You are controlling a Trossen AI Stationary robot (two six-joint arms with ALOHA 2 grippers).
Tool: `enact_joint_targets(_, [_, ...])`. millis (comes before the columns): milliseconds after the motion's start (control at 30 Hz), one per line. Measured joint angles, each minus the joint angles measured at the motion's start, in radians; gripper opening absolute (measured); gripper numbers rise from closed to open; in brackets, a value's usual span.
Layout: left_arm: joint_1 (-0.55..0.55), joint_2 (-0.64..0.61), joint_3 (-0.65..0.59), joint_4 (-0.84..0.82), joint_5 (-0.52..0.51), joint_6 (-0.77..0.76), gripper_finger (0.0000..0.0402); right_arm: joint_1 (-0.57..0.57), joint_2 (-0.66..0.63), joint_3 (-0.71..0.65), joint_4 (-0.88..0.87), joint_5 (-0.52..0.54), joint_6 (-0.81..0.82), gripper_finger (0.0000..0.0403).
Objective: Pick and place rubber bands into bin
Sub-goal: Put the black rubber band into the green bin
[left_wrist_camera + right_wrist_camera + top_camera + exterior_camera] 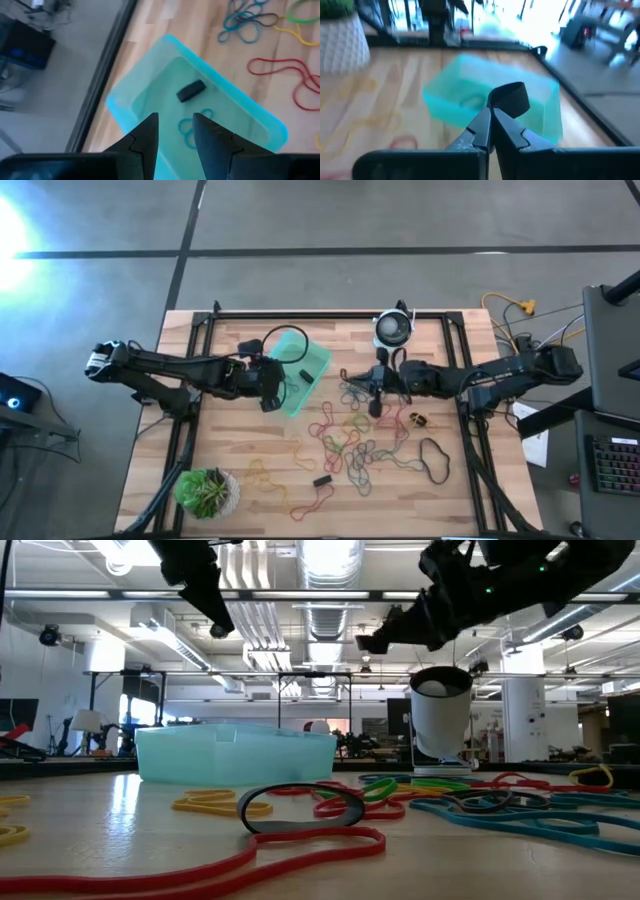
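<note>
Wooden desk (250,440) carries the scattered rubber bands (355,445). We see the right claw (492,117) clamped on a black band (512,97); the bin (300,375) lies toward the left arm's side. The left claw (175,131) hangs over it, fingers apart.

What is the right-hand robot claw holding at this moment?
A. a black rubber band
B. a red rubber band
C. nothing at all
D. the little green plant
A. In the right wrist view the right gripper is pinched shut on a black rubber band, whose loop curls up above the fingertips, with the teal bin beyond it.
</note>
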Motion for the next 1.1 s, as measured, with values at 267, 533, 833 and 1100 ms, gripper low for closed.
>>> enact_joint_targets(267, [-0.038,-0.023,0.0,0.033,-0.102,0.007,0.0105,-0.086,0.288,0.193,0.043,-0.096,-0.008,0.0009])
enact_joint_targets(533, [-0.076,-0.035,-0.002,0.03,-0.101,0.017,0.0105,-0.148,0.578,0.513,-0.076,-0.193,-0.005,0.0009])
enact_joint_targets(833, [-0.109,-0.062,-0.002,0.009,-0.099,0.02,0.0105,-0.189,0.673,0.709,-0.364,-0.217,-0.019,0.0057])
enact_joint_targets(1100, [-0.11,-0.082,-0.002,0.003,-0.097,0.02,0.0105,-0.188,0.63,0.719,-0.425,-0.278,-0.065,0.015])
